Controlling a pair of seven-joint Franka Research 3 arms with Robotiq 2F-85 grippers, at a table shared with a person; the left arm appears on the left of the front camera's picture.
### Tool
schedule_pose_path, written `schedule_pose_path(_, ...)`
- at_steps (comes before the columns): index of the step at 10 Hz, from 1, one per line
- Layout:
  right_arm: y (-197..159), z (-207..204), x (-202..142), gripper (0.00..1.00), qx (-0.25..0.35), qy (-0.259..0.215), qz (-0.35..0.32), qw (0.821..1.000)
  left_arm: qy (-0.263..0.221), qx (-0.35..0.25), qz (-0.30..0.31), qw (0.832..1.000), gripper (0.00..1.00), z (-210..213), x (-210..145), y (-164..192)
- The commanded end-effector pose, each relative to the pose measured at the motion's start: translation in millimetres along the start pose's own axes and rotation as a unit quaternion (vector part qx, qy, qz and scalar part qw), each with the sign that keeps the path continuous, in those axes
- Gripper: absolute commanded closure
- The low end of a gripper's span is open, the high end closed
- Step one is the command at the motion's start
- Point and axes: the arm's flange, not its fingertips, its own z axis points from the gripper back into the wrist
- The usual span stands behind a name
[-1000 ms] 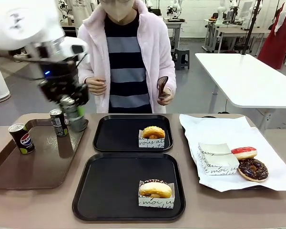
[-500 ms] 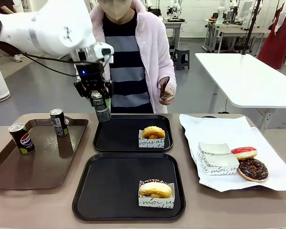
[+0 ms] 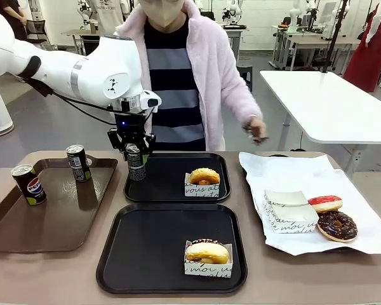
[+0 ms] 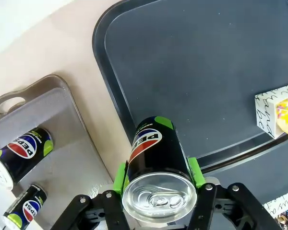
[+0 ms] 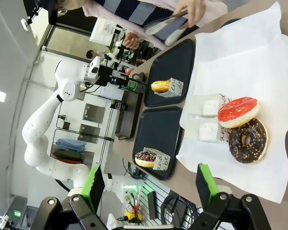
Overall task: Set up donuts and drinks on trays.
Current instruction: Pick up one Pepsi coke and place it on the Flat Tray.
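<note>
My left gripper (image 3: pixel 135 151) is shut on a black Pepsi can (image 3: pixel 136 166) held upright, low over the left edge of the far black tray (image 3: pixel 165 183). In the left wrist view, green pads (image 4: pixel 192 170) clamp the can (image 4: pixel 156 163) above that tray (image 4: pixel 206 72). A yellow-iced donut (image 3: pixel 204 176) in a paper holder sits on the far tray. On the near tray (image 3: pixel 146 248) lies another donut (image 3: pixel 207 252). My right gripper (image 5: pixel 150 188) stands open, high up and off to the side of the paper with a red-iced donut (image 5: pixel 237 111) and a chocolate donut (image 5: pixel 247 140).
Two more cans (image 3: pixel 28 184) (image 3: pixel 78 163) stand on the brown tray (image 3: pixel 51 222) at the left. White paper (image 3: pixel 292 171) at the right carries spare holders (image 3: pixel 289 211). The person's hand (image 3: pixel 257 130) holds tongs over the paper's far edge.
My left gripper carried the can from the brown tray rightward and lowered it at the far black tray's left edge. The person's hand with the tongs moved right toward the paper.
</note>
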Motion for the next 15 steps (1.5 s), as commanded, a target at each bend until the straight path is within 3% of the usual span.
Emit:
schedule_pose_path(1, -1, 1, 0, 0.0, 0.005, 0.002, 0.001, 1.0, -0.003, 0.019, 0.011, 1.0, 0.42, -1, 6, -1)
schedule_pose_path(13, -1, 1, 0, 0.0, 0.005, 0.002, 0.001, 1.0, -0.008, 0.032, -0.005, 0.999, 0.42, -28, 10, -13)
schedule_pose_path(14, -1, 1, 0, 0.0, 0.005, 0.002, 0.001, 1.0, -0.007, 0.023, -0.011, 1.0, 0.0, -24, 7, -14)
schedule_pose_path(15, -1, 1, 0, 0.0, 0.005, 0.002, 0.001, 1.0, -0.011, 0.02, -0.014, 1.0, 0.0, -20, 3, -14)
